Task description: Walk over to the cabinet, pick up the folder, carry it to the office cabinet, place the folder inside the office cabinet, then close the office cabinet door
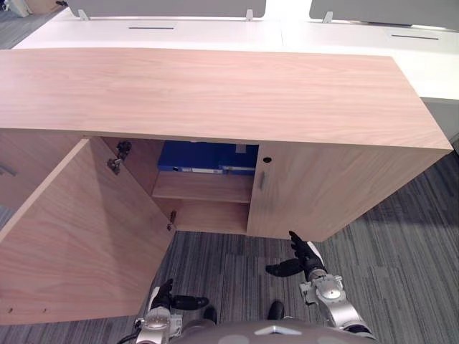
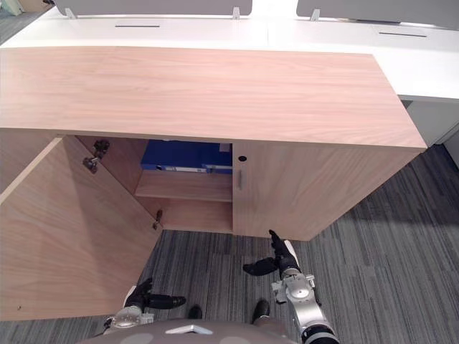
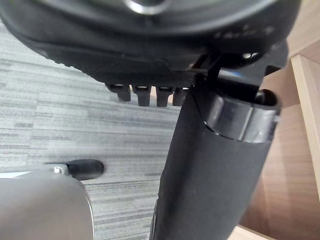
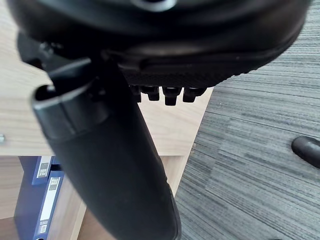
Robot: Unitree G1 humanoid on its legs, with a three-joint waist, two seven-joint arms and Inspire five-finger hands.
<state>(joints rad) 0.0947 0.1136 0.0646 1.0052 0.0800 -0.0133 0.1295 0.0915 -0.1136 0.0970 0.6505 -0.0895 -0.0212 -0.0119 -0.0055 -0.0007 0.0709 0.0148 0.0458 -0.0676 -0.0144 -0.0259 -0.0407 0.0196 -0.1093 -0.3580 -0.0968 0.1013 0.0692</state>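
- Head view read as a clock face, 12 o'clock away from the robot.
- The folder (image 1: 193, 156), blue, sits inside the office cabinet (image 1: 215, 93) just 10 o'clock of centre. It lies on the upper shelf (image 1: 204, 188), tucked under the cabinet top.
- The right wrist view shows two blue spines with white labels side by side. I cannot tell which is the task's own.
- Left hand (image 1: 166, 295) is low at 7 o'clock. Its fingers are relaxed and apart, the thumb is out to the side, and it holds nothing.
- Right hand (image 1: 305, 259) is at 5 o'clock, just in front of the cabinet's base. Its fingers are straight, its thumb is spread, and it too is empty, clear of the wood.
- Judgement: the walk, pick-up, carry and placement look done. The closing is what remains.
- The left door (image 1: 79, 236) stands wide open, swung out toward 8 o'clock with its hinge (image 1: 118, 156) exposed. The right door (image 1: 323, 190) is shut.
- The left hand is nearest the open door's free edge, so reaching round it to push from the outer side seems the likely next move.
- Surface: the cabinet is light wood grain with a long bare top, and the lower compartment below the shelf looks bare.
- Room: striped grey carpet (image 1: 401, 265) runs from 4 to 6 o'clock. White desks (image 1: 215, 32) with grey screens (image 1: 165, 7) stand behind the cabinet at 12 o'clock.
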